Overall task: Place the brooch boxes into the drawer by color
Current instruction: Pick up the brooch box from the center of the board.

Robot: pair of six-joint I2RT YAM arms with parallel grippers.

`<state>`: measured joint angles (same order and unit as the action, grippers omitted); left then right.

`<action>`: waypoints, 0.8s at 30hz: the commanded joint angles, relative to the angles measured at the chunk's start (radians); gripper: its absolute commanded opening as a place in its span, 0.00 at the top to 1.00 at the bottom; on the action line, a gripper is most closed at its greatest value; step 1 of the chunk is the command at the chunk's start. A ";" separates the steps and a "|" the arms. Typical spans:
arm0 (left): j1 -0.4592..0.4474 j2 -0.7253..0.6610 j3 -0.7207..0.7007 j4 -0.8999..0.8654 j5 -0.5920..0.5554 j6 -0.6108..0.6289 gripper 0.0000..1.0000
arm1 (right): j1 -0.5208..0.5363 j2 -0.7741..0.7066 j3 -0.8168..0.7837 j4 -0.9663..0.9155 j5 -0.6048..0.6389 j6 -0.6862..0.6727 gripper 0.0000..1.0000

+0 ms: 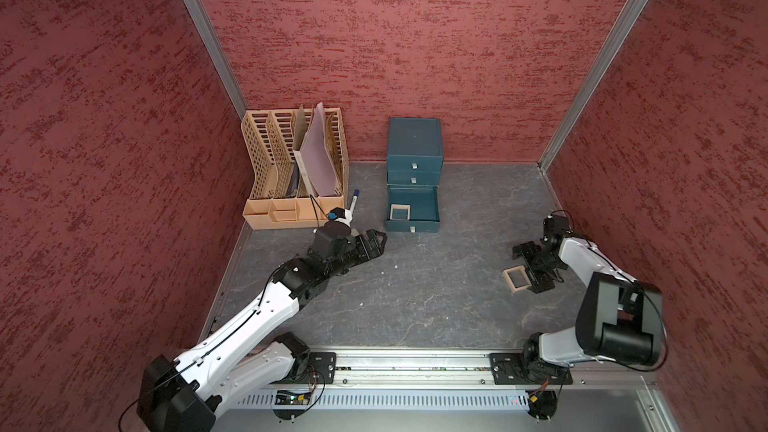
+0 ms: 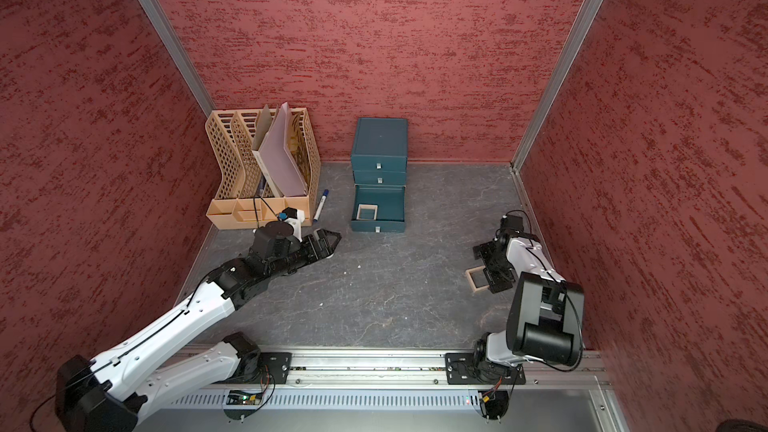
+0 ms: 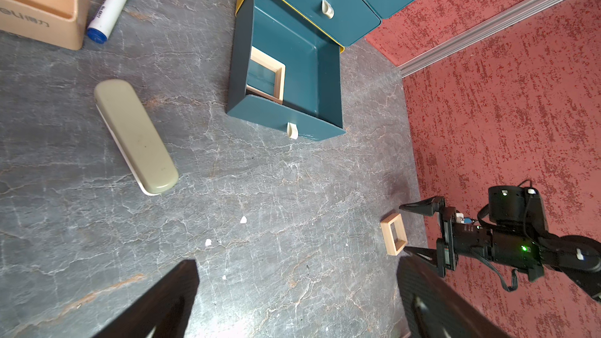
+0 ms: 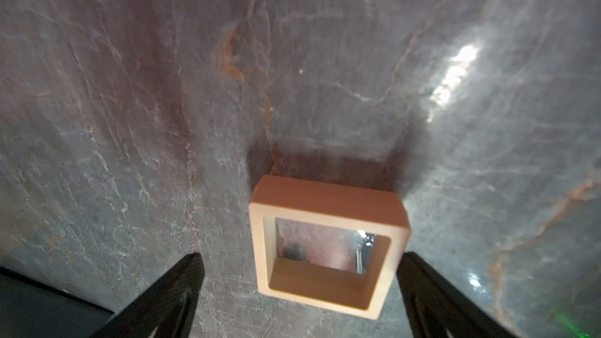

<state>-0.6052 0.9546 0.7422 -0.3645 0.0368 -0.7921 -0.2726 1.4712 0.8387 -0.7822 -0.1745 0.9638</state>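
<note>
A tan brooch box lies flat on the grey table at the right. My right gripper stands open low over the table. The box sits partly between its fingers, closer to one of them and touching neither. Another tan brooch box lies in a front corner of the pulled-out bottom drawer of the teal drawer unit. My left gripper hangs open and empty, left of the drawer.
A beige file organiser with papers stands at the back left, and a blue-capped marker lies beside it. An oblong beige-grey block lies on the table near my left gripper. Red walls enclose the table on three sides.
</note>
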 commanded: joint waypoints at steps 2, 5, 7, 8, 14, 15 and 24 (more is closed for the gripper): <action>-0.001 -0.015 -0.003 0.018 0.006 0.013 0.00 | -0.005 0.034 0.022 0.033 -0.014 -0.033 0.01; -0.001 -0.014 -0.004 0.017 0.006 0.011 0.00 | -0.005 0.052 0.001 0.062 -0.036 -0.033 0.02; -0.001 -0.014 -0.002 0.016 0.006 0.011 0.00 | -0.005 0.056 -0.004 0.068 -0.038 -0.038 0.02; -0.001 -0.014 0.000 0.014 0.006 0.012 0.00 | -0.005 0.058 -0.003 0.063 -0.035 -0.042 0.02; -0.001 -0.011 0.003 0.013 0.004 0.011 0.00 | -0.005 0.068 0.002 0.046 -0.034 -0.071 0.04; -0.001 -0.010 0.003 0.015 0.006 0.011 0.00 | -0.005 0.071 0.003 0.040 -0.031 -0.077 0.04; -0.001 0.003 0.008 0.024 0.009 0.008 0.00 | -0.002 0.100 0.006 0.038 -0.022 -0.106 0.09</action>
<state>-0.6052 0.9554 0.7422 -0.3565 0.0441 -0.7925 -0.2729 1.5517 0.8433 -0.7475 -0.2035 0.8783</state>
